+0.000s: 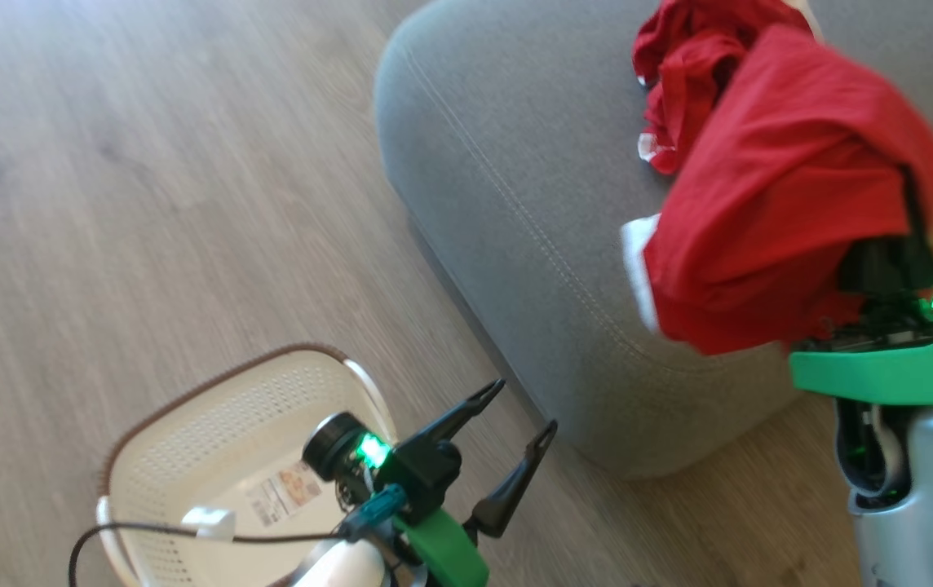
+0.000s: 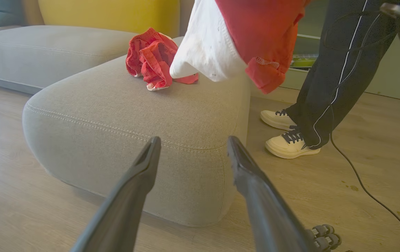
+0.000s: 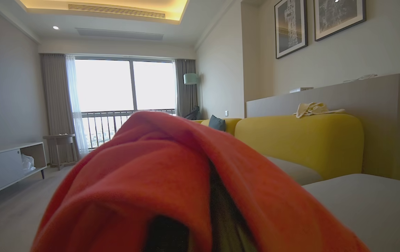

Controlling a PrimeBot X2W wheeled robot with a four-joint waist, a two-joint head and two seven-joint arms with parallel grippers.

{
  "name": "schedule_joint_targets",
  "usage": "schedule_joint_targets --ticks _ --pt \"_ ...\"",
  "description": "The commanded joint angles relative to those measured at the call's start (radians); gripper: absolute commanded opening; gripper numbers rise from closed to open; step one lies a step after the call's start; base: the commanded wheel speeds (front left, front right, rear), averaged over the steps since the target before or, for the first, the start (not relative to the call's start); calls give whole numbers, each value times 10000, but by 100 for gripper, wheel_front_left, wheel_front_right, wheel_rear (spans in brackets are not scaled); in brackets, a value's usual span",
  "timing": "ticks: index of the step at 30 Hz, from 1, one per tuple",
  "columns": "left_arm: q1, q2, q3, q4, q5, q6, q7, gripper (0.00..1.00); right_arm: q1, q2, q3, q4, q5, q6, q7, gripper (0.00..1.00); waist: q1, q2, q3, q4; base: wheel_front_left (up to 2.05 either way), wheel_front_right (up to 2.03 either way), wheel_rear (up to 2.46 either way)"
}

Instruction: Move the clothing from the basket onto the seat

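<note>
Left gripper [image 1: 525, 404] stood spread, empty, beside basket [image 1: 222, 424]; right gripper [image 1: 886, 257] pinched red garment [image 1: 784, 187] over seat [image 1: 515, 204], where second garment [image 1: 678, 65] lay.

Red clothing [image 1: 683, 73] atop grey seat [image 1: 499, 163]; cream basket [image 1: 214, 424] nearby.

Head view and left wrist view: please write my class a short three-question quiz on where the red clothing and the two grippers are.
1. True or false: the left gripper is shut on a garment.
2. The crumpled red garment lies on the: A floor, B seat, C basket.
3. Which gripper carries the other red garment, its white trim hanging down?
Key: 1 false, it is open and empty; 2 B; 3 the right gripper.
</note>
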Motion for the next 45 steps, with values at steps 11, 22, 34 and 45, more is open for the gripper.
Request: schedule_joint_targets --ticks 11,22,34,45 --pt "-1441 244 -774 56 -510 -10 -51 100 220 264 -820 -955 -144 -2 -63 0 0 0 700 -494 0 0 0" --pt "-1527 394 -921 92 -646 -10 -51 100 301 321 -1132 -1001 -102 -2 -63 0 0 0 763 -531 0 0 0" --pt "-1425 397 -497 -18 -418 -10 -51 100 -627 -325 -1578 71 -473 -2 -63 0 0 0 1216 -440 0 0 0" --pt "-1906 794 -501 -220 56 -10 -51 100 -4045 -2094 -1930 2358 -273 -2 -63 0 0 0 2881 209 0 0 0"
